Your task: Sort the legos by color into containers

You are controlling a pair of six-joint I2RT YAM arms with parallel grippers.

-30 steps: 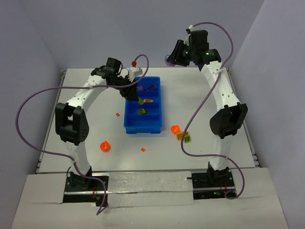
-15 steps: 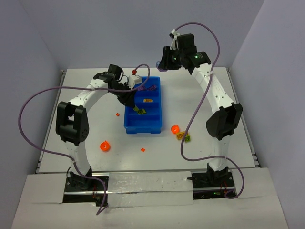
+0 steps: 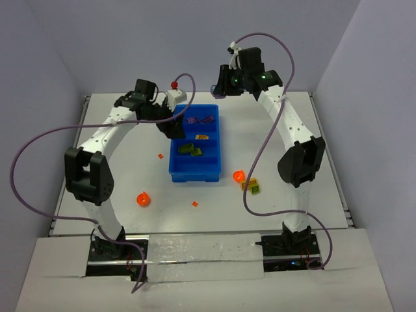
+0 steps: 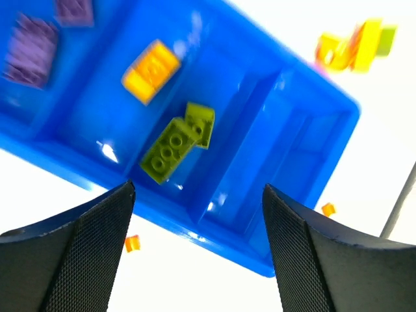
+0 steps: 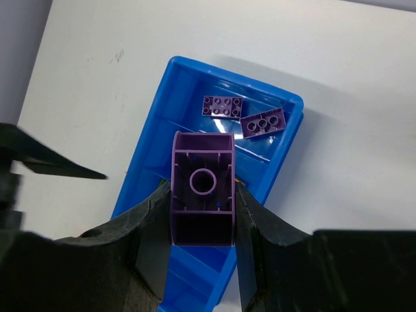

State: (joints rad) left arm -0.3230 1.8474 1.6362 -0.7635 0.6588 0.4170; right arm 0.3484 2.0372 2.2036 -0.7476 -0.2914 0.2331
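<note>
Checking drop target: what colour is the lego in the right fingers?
Purple lego, clearest in the right wrist view.

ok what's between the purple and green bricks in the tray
One yellow-orange brick, alone in the compartment between the purple bricks and lime green bricks; the left wrist view shows it.

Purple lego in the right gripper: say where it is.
Right wrist view, centre: the purple lego is clamped in the right gripper above the blue tray, near its end compartment with two purple bricks.
</note>
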